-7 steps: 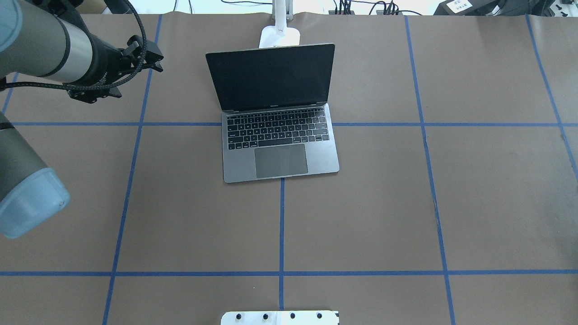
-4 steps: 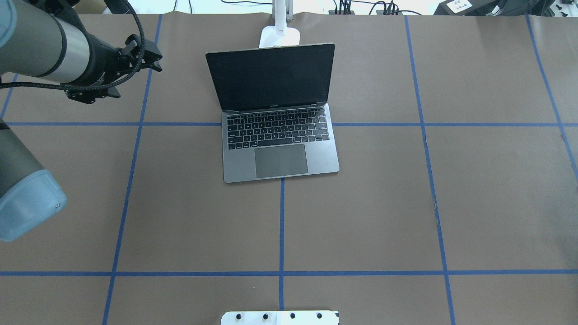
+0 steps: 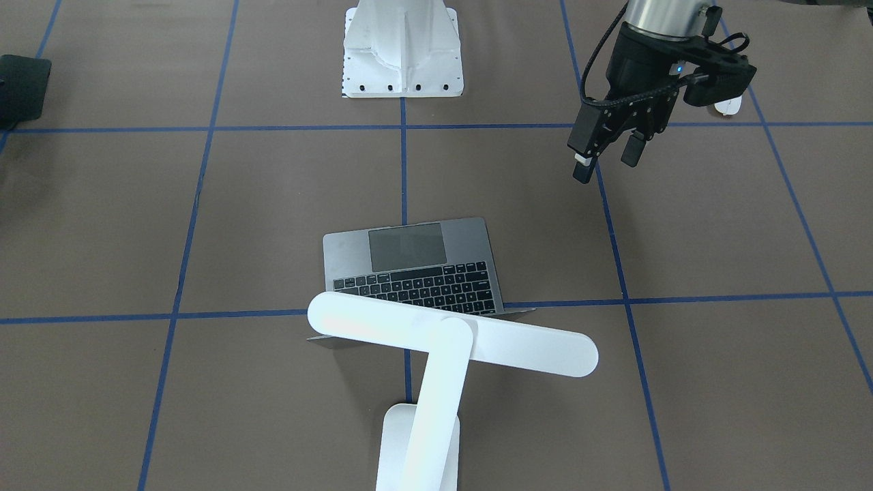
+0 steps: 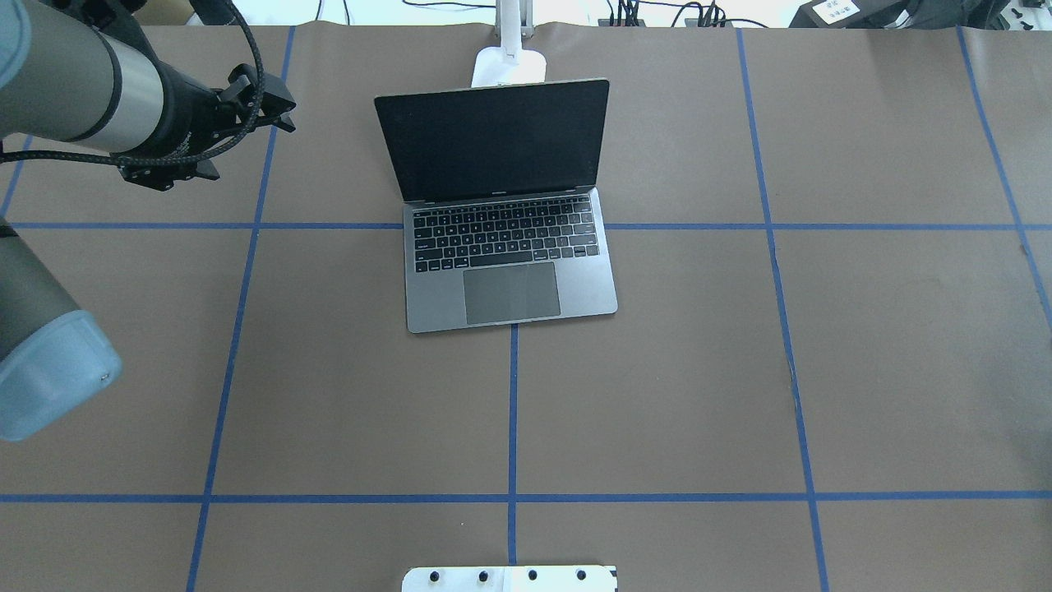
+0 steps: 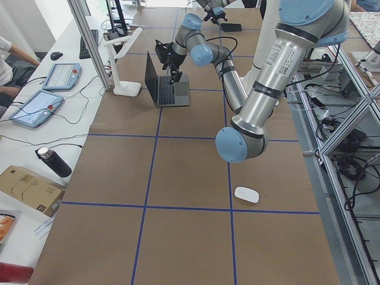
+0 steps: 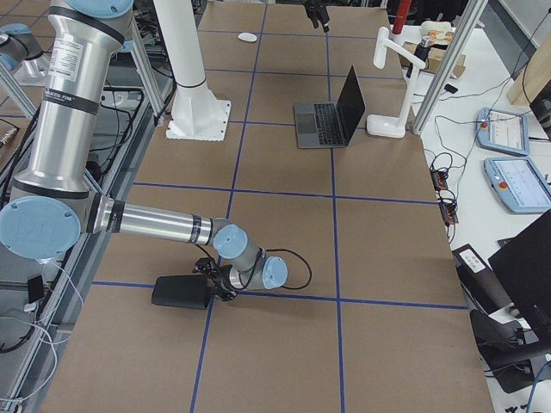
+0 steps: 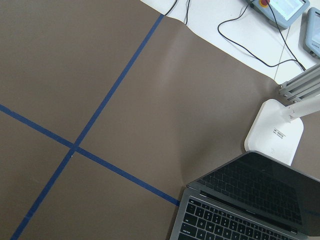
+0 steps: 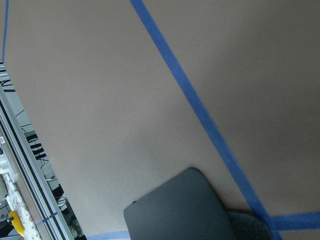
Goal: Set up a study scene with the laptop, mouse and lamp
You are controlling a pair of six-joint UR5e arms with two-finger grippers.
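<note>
The laptop [image 4: 509, 271] stands open mid-table with a dark screen; it also shows in the front view [image 3: 409, 266]. The white lamp [image 3: 450, 334] stands behind it, with its bar head over the lid and its base [image 4: 509, 67] at the far edge. The white mouse [image 5: 246, 195] lies at the table's left end, partly behind my left wrist in the front view [image 3: 731, 106]. My left gripper [image 3: 607, 167] is open and empty, hovering above the table left of the laptop. My right gripper [image 6: 211, 288] is low at the black mousepad [image 8: 180, 210]; I cannot tell its state.
The white finned pedestal [image 3: 402, 54] is bolted at the robot's side of the table. The mousepad [image 3: 20, 88] lies at the right end. Blue tape lines [image 4: 513, 411] cross the brown table cover. Cables, tablets and a bottle [image 5: 53, 161] lie beyond the far edge.
My left arm has barely moved. The laptop and the lamp have not moved.
</note>
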